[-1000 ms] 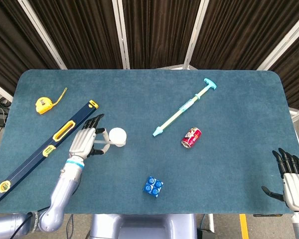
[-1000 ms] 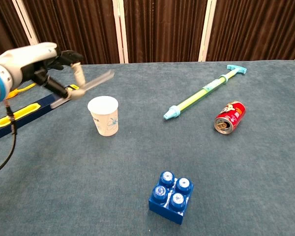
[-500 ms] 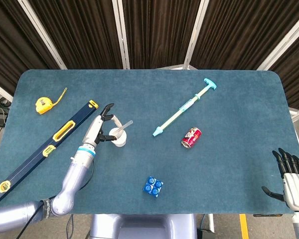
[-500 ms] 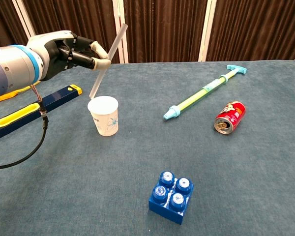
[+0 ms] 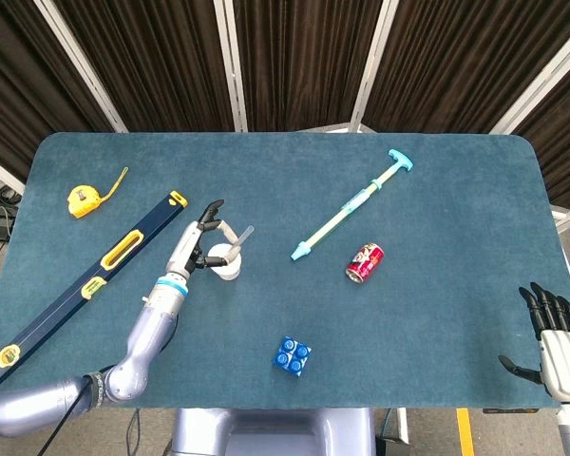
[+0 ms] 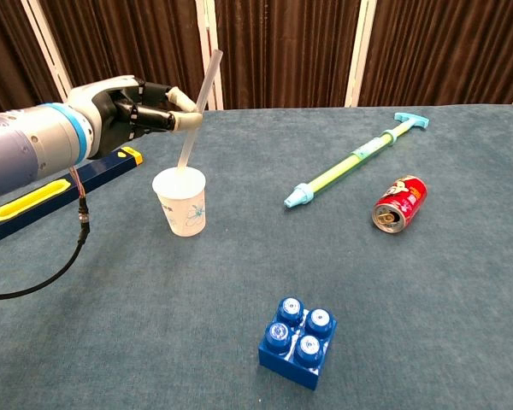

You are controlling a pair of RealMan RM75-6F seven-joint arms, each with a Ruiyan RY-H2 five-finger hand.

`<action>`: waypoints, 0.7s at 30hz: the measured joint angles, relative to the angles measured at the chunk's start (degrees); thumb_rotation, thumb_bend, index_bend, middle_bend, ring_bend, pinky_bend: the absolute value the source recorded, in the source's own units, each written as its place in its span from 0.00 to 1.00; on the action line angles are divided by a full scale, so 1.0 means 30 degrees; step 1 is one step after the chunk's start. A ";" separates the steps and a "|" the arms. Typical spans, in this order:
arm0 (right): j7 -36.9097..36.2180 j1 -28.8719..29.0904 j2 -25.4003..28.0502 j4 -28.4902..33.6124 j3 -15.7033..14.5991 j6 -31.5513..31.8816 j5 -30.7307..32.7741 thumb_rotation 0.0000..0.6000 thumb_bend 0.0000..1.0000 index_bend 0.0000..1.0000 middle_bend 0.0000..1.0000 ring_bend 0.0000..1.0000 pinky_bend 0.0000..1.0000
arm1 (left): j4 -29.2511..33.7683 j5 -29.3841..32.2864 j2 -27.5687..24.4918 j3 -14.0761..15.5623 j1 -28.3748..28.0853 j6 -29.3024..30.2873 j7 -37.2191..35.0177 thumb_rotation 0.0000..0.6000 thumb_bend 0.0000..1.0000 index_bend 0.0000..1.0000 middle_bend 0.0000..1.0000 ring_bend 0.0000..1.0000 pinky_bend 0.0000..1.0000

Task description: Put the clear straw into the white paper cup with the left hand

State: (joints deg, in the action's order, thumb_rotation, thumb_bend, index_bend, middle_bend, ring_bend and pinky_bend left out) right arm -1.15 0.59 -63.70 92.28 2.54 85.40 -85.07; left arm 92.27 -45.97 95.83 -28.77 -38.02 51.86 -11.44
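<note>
The white paper cup (image 6: 181, 203) stands upright on the blue table left of centre, also seen from above as a white cup (image 5: 227, 265). My left hand (image 6: 137, 107) hovers just left of and above it, pinching the clear straw (image 6: 207, 90) near its middle. The straw stands steeply, top leaning right, and its lower end sits inside the cup's mouth. In the head view the left hand (image 5: 198, 245) is beside the cup, with the straw (image 5: 242, 235) sticking out past the rim. My right hand (image 5: 551, 332) hovers at the table's near right corner, fingers spread, holding nothing.
A long blue and yellow spirit level (image 5: 85, 285) lies diagonally left of the cup, with a yellow tape measure (image 5: 84, 199) beyond it. A teal pump toy (image 5: 351, 204) and a red can (image 5: 365, 263) lie to the right. A blue block (image 5: 293, 356) sits near the front.
The left hand swung the straw from nearly level to steeply upright, shifted right over the cup, and lowered the straw's bottom end into the cup's mouth. The right hand stayed put.
</note>
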 measured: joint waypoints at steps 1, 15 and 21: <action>0.0004 -0.0001 -0.0003 -0.0001 -0.0001 0.0000 0.0002 1.00 0.09 0.00 0.00 0.00 0.00 | -0.0194 -0.0264 0.0059 0.0075 0.0037 -0.0091 -0.0302 1.00 0.37 0.57 0.00 0.00 0.00; 0.0113 -0.0015 -0.0037 0.0026 0.0011 0.0043 0.0021 1.00 0.09 0.00 0.00 0.00 0.00 | -0.1196 -0.2602 -0.0320 0.1375 0.1300 -0.0834 -0.3536 1.00 0.34 0.44 0.00 0.00 0.00; 0.0175 -0.0026 -0.0051 0.0058 0.0016 0.0066 0.0034 1.00 0.09 0.00 0.00 0.00 0.00 | -0.1040 -0.3488 -0.0862 0.1697 0.1865 -0.0707 -0.4491 1.00 0.34 0.42 0.00 0.00 0.00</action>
State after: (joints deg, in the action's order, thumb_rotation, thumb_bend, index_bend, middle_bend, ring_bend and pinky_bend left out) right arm -0.63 0.52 -63.85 92.45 2.58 85.60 -84.96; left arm 89.15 -56.43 93.24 -23.68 -32.42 49.74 -24.92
